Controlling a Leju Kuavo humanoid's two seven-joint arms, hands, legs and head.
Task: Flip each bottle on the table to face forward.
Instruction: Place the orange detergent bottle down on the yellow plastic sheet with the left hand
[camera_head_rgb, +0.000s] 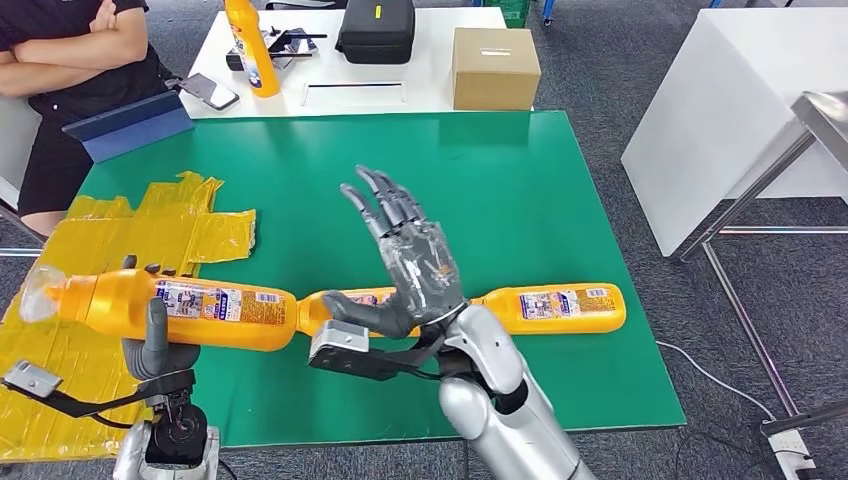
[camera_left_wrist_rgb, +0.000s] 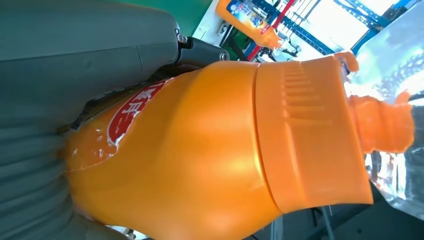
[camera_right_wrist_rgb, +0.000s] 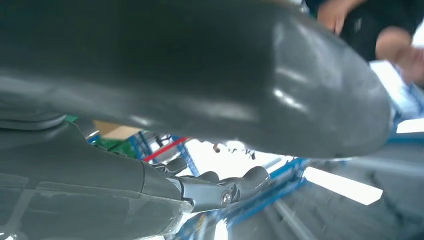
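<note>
My left hand (camera_head_rgb: 152, 345) grips an orange bottle (camera_head_rgb: 170, 306) lifted above the table's left front, lying sideways with its clear cap to the left and its label up. In the left wrist view that bottle (camera_left_wrist_rgb: 200, 160) sits close against the hand (camera_left_wrist_rgb: 45, 100). A second orange bottle (camera_head_rgb: 345, 303) lies on the green mat (camera_head_rgb: 500, 190), partly hidden behind my right hand (camera_head_rgb: 415, 262). That hand is raised with its fingers (camera_head_rgb: 385, 205) spread, holding nothing. A third orange bottle (camera_head_rgb: 560, 307) lies on its side to the right. In the right wrist view the thumb (camera_right_wrist_rgb: 200, 75) and fingers (camera_right_wrist_rgb: 220, 187) hold nothing.
Yellow packing sheets (camera_head_rgb: 150, 225) cover the mat's left part. Behind, a white table (camera_head_rgb: 420, 80) carries an upright orange bottle (camera_head_rgb: 252, 48), a cardboard box (camera_head_rgb: 494, 68), a black case (camera_head_rgb: 376, 30) and a phone (camera_head_rgb: 208, 91). A seated person (camera_head_rgb: 70, 60) is at far left. A white cabinet (camera_head_rgb: 720, 120) stands right.
</note>
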